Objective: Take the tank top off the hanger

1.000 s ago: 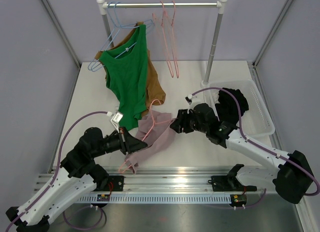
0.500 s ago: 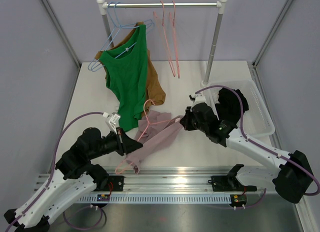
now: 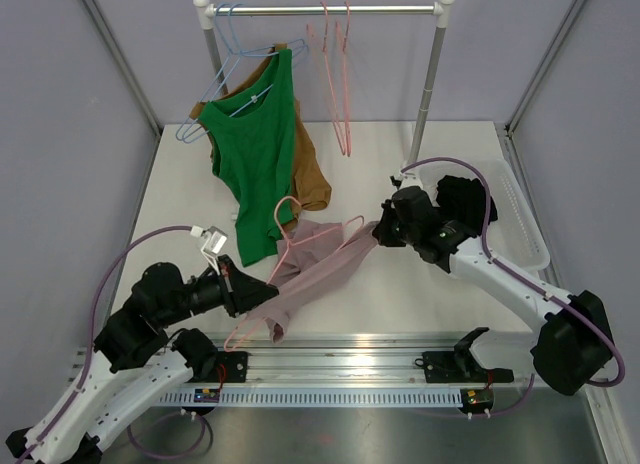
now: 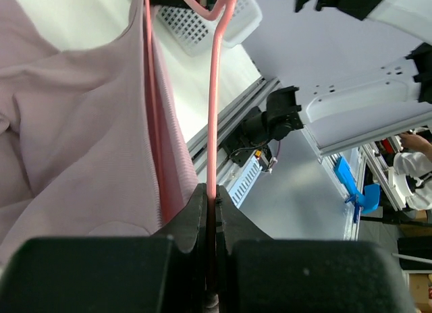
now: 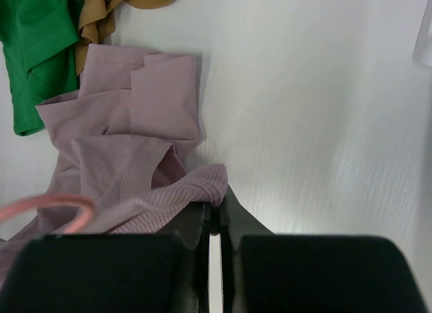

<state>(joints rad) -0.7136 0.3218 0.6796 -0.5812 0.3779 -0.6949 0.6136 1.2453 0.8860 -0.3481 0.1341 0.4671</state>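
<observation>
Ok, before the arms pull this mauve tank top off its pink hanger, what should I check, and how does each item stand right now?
1. left gripper shut on the pink hanger wire: ok.
2. right gripper shut on the tank top edge: ok.
3. Fabric drawn out between the two grips: ok.
4. Tank top free of the hanger: not ok, the wire runs through the fabric.
5. Which strap catches on the hanger: cannot tell.
6. green top clear of the hanger's hook: cannot tell, its hem hangs close.
</observation>
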